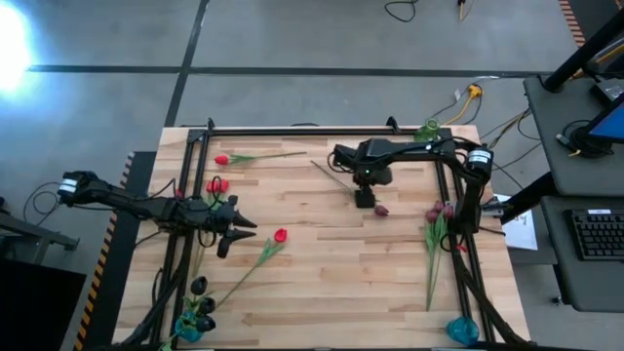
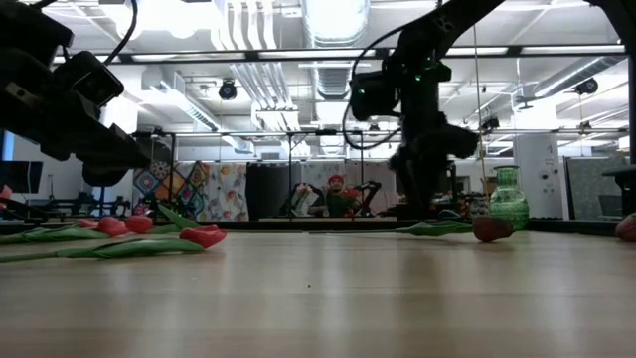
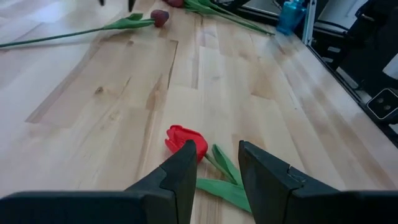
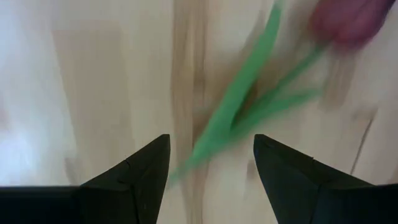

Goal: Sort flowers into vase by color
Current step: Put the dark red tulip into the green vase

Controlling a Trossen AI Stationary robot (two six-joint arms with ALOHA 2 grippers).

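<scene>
Right wrist view — right hand point(image 4: 211, 165) released over maroon flower point(image 4: 348, 18), left hand point(image 3: 214, 168) released near red flower point(image 3: 186, 140).

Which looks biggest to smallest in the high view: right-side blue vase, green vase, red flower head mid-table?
1. blue vase
2. green vase, somewhat smaller
3. red flower head, clearly smallest

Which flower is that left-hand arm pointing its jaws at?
Start at the wooden table and find the left gripper, open near the left edge. Just past its tips lies a flower with a bright red head, its long green stem slanting back toward the blue vase. It lies alone on the boards.
</scene>
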